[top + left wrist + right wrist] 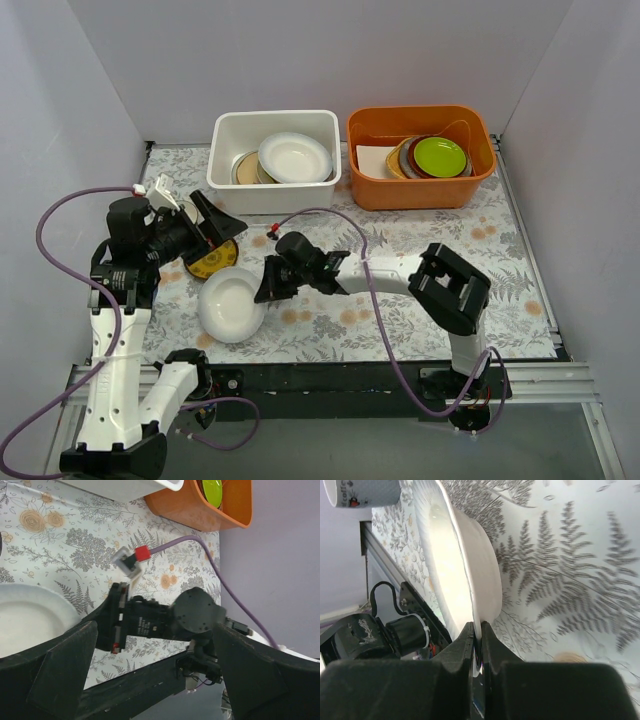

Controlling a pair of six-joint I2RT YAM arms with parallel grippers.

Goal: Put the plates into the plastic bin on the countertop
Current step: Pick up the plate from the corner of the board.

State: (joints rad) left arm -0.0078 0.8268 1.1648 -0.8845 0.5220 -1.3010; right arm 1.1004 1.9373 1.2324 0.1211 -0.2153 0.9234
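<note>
One plate lies on the countertop (520,250), outside the plastic bin (275,198). The right gripper (264,291) pinches the rim of the white plate (230,305) — grasp made, I judge; next, a lift to the bin. Its arm reaches low leftward; the left gripper (213,238) gapes empty above the dark-yellow plate (210,264).

white plate (482,572): smooth, glossy glaze | plastic bin (270,198): smooth white plastic, slight sheen | orange tub (420,192): glossy plastic | countertop (510,250): matt printed cloth | right gripper (479,630): matt black plastic
</note>
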